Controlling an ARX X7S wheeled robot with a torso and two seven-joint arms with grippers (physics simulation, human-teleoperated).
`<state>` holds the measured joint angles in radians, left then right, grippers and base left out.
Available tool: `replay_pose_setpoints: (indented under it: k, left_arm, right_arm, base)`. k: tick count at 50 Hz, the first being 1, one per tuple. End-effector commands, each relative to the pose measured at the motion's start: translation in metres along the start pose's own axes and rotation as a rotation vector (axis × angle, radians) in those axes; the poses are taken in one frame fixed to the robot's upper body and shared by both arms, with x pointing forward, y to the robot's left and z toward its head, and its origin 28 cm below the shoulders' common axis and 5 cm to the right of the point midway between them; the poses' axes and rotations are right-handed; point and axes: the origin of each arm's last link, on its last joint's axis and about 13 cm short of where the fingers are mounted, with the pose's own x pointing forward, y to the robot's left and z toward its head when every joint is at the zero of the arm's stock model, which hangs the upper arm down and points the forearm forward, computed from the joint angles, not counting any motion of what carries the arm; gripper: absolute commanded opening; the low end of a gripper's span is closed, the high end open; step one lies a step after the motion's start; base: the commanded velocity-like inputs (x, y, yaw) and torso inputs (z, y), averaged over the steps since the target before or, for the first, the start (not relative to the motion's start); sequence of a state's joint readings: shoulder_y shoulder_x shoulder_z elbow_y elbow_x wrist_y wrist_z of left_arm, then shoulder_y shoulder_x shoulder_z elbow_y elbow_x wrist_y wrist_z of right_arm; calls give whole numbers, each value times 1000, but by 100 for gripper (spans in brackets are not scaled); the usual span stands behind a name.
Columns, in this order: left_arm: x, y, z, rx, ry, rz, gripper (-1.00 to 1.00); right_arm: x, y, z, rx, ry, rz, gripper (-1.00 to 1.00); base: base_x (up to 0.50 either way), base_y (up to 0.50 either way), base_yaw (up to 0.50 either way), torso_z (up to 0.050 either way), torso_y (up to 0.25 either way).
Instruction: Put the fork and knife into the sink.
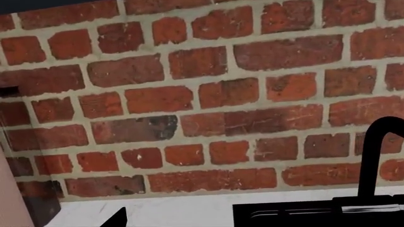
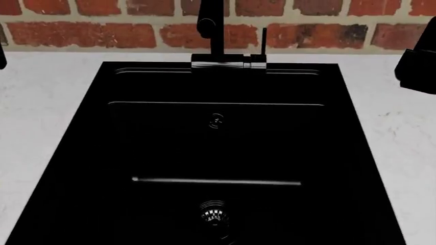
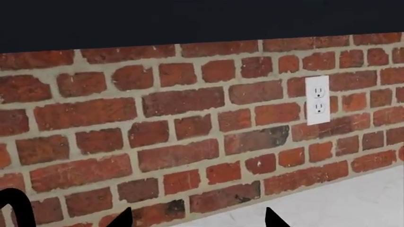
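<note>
The black sink [image 2: 95, 153] fills the head view, with its round metal drain strainer [image 2: 212, 213], small overflow ring [image 2: 216, 121] and black faucet [image 2: 211, 30] at the back. The fork and the knife are out of view in all frames. My left gripper [image 1: 202, 223] points at the brick wall beside the faucet [image 1: 379, 156]. One dark fingertip [image 1: 117, 220] shows; the other is lost against the sink's rim [image 1: 303, 213]. My right gripper [image 3: 197, 221] is open, its two fingertips far apart with nothing between them, facing the wall above the white counter [image 3: 341, 203].
A red brick wall [image 2: 102, 33] runs behind the white countertop [image 2: 41, 117]. A white power outlet [image 3: 317, 100] sits on the wall, under a dark cabinet [image 3: 189, 19]. Dark parts of my arms show at the head view's edges, the right one [image 2: 417, 71] over the counter.
</note>
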<state>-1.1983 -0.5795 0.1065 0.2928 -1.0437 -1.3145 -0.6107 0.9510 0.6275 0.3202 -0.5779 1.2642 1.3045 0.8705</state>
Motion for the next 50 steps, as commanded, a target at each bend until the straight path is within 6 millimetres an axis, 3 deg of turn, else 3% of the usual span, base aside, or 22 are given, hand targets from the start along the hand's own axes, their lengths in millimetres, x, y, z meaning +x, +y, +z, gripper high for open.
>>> replay_pose_setpoints:
  k: [1,24,32,41,50]
  left_arm:
    - [-1,1,-1,-4,2,1,100]
    - [1,-1,-5,-26,33,1,100]
    - [0,1,-18,-27,96,58,100]
    - [-20,6,-45,8,234,192,100]
    - [-41,10,-60,-67,364,288,100]
  right_arm:
    - [-2,1,2,9,-4,-9,100]
    - [-1,-1,-2,13,1,-11,100]
    - [-1,-1,-3,11,4,-12,100]
    - [-1,-1,-6,8,16,-10,100]
    - [-1,-3,-16,19,34,-14,100]
  base:
    - [0,0,0,0,0]
    - [0,0,0,0,0]
    - [0,0,0,0,0]
    - [0,0,0,0,0]
    - [0,0,0,0,0]
